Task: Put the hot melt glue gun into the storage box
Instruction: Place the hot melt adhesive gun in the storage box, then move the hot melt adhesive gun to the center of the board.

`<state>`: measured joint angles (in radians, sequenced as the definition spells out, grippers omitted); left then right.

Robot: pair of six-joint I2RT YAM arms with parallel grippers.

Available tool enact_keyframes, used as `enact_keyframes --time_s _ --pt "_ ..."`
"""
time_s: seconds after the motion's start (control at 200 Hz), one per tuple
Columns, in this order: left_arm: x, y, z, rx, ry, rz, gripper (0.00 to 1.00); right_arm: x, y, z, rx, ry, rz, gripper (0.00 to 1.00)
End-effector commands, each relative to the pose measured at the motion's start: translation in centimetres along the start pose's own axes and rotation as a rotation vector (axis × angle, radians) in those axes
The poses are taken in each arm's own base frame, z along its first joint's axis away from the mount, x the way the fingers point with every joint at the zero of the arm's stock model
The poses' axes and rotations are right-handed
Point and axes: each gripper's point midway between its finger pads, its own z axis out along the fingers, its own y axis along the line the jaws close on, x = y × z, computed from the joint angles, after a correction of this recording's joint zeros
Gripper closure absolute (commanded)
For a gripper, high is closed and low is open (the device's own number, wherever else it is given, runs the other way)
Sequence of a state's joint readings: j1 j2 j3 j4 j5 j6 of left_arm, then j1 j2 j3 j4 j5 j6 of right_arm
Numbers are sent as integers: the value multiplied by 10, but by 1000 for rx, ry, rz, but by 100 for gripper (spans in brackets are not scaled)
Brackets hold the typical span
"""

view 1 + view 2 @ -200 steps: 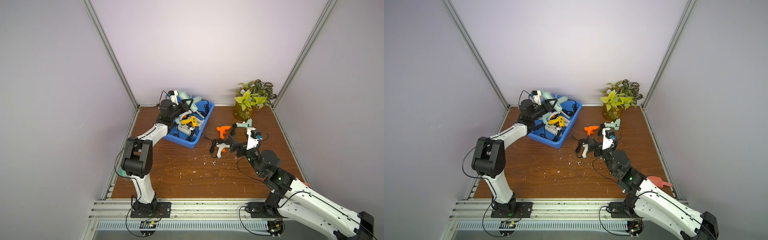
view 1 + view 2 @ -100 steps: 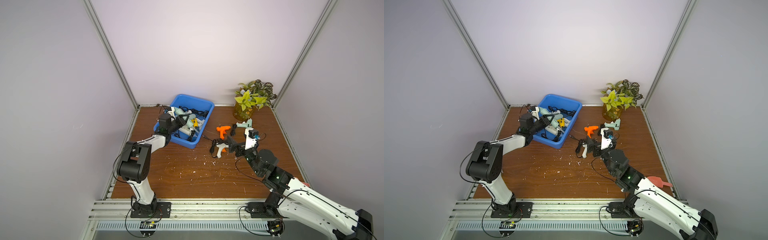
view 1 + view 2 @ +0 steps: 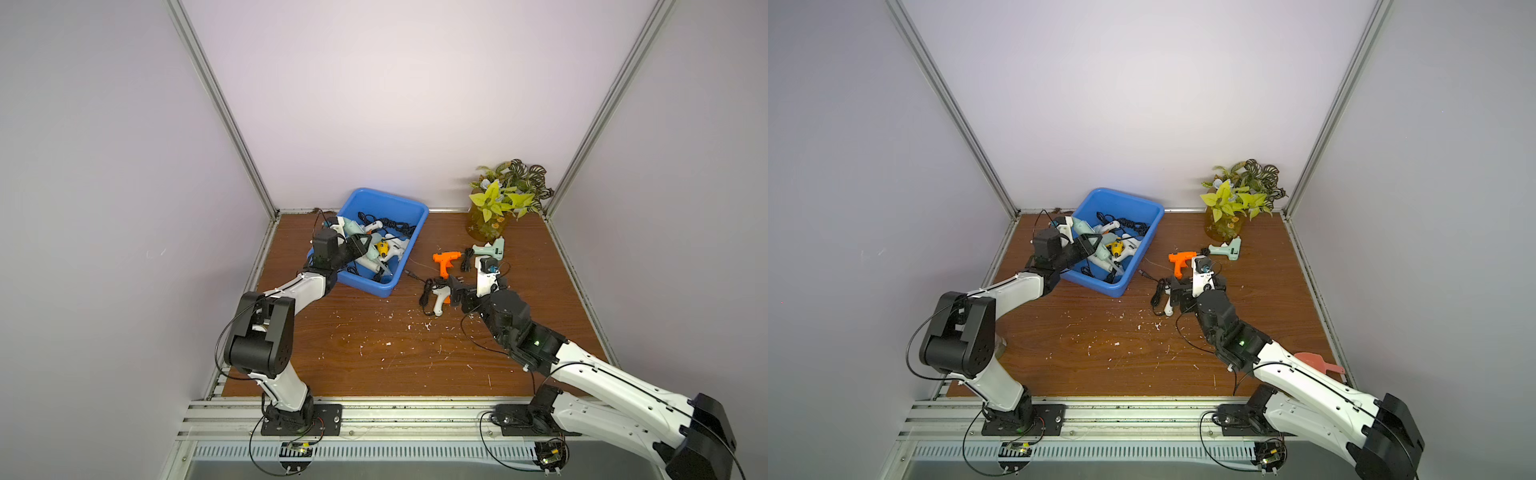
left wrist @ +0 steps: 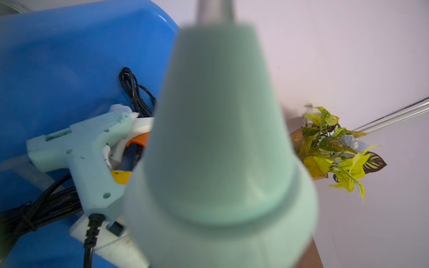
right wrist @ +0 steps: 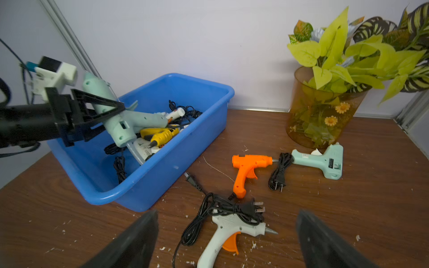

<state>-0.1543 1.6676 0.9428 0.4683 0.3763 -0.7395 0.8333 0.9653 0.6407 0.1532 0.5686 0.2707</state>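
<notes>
Left tool pinches mint glue gun, nozzle up-left, over storage box; right tool spread; three guns on desk.

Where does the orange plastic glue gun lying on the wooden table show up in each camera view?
Top view: the orange plastic glue gun lies right of the blue plastic storage box.
Top view: same spot, nearer the middle.
Left wrist: not in it; the held mint-green glue gun blocks the middle.
Right wrist: near the centre.
Shared landmark: the leafy plant in an amber vase, in all four views.
</notes>
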Motion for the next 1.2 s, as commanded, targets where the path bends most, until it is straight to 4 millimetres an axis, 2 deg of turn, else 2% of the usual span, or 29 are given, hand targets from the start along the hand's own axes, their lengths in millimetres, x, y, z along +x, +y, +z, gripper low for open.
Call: enact_keyframes --time_s 0.0,0.16,0.25,0.37,0.52,0.706,0.976,1.156,1.196 --pt "-11 36 -13 -155 -35 38 50 -12 -7 8 59 11 65 1" --pt "-13 47 -21 -211 -39 49 39 9 -13 26 75 103 106 1" --pt "-21 53 -32 -280 -63 74 31 19 -23 34 100 151 138 2" --pt "-35 54 -53 -359 -108 109 21 29 -46 41 151 196 189 3" --pt "-50 48 -80 -417 -161 136 0 39 -82 47 209 222 253 6" --pt "-64 34 -111 -445 -232 153 0 44 -121 52 288 235 280 9" --pt "-70 7 -137 -376 -272 170 0 49 -183 59 407 218 364 11" --pt "-70 -5 -149 -329 -295 172 0 61 -216 79 402 209 485 15" --pt "-70 -7 -152 -319 -299 174 0 61 -219 85 382 206 507 17"
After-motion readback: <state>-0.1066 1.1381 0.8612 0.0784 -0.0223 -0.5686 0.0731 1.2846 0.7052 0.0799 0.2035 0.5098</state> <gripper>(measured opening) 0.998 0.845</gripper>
